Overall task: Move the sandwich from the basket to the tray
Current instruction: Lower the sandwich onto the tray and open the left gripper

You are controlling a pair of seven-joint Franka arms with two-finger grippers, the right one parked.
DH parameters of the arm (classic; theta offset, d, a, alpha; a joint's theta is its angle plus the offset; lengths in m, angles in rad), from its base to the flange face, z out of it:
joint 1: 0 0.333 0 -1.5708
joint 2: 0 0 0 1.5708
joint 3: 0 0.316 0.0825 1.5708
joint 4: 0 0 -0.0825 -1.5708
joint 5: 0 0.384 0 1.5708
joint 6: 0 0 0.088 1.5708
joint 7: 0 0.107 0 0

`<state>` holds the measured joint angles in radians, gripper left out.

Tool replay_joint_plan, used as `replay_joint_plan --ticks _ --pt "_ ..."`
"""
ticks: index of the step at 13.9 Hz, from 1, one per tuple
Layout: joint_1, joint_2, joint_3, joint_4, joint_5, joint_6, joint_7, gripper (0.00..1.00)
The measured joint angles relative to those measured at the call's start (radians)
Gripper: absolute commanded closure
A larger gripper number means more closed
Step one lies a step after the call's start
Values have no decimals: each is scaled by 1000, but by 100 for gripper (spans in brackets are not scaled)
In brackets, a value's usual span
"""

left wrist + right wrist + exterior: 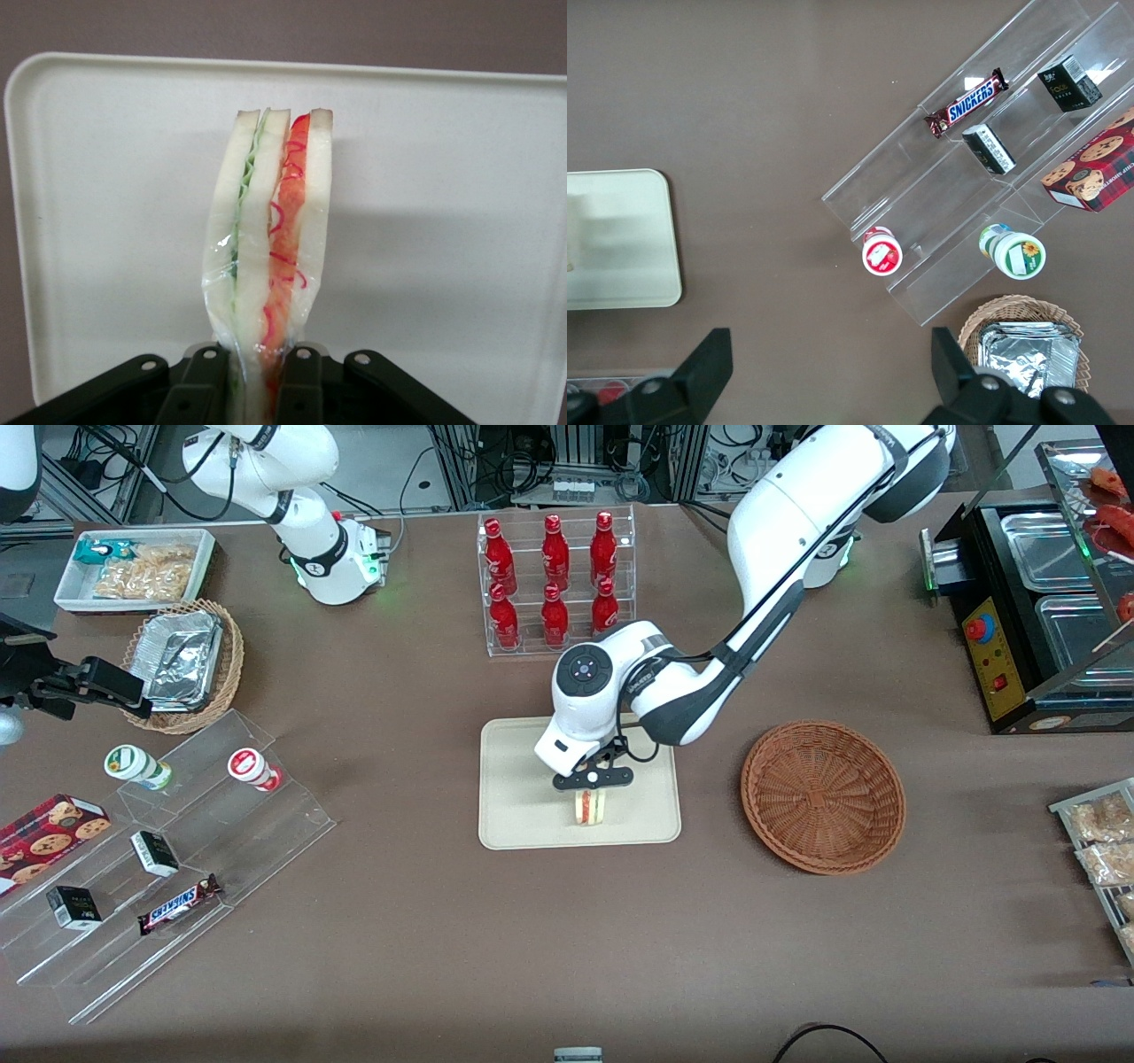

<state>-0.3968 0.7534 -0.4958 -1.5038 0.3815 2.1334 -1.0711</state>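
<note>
My left gripper (592, 791) hangs over the beige tray (514, 815) and is shut on the sandwich (589, 807), a clear-wrapped wedge of white bread with green and red filling. In the left wrist view the sandwich (270, 239) stands on edge between the black fingers (199, 390), pinched at its narrow end, with the tray (443, 221) under it. I cannot tell whether the sandwich touches the tray. The reddish-brown wicker basket (822, 795) sits empty beside the tray, toward the working arm's end of the table.
A clear rack of red bottles (555, 580) stands farther from the front camera than the tray. Clear stepped shelves with snacks (168, 850), a tan basket of foil containers (184, 664) and a white snack bin (135, 568) lie toward the parked arm's end. A black appliance (1028, 611) stands toward the working arm's end.
</note>
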Motion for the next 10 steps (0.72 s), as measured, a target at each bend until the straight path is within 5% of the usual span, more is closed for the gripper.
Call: replay_joint_plan --ticks 5,6,9,10 --pt "-20 24 4 9 9 0 -37 75" --pt "-20 25 4 10 9 0 -39 66" --pt "-20 31 6 13 9 0 -40 15" --pt "-20 33 6 15 9 2 -41 6"
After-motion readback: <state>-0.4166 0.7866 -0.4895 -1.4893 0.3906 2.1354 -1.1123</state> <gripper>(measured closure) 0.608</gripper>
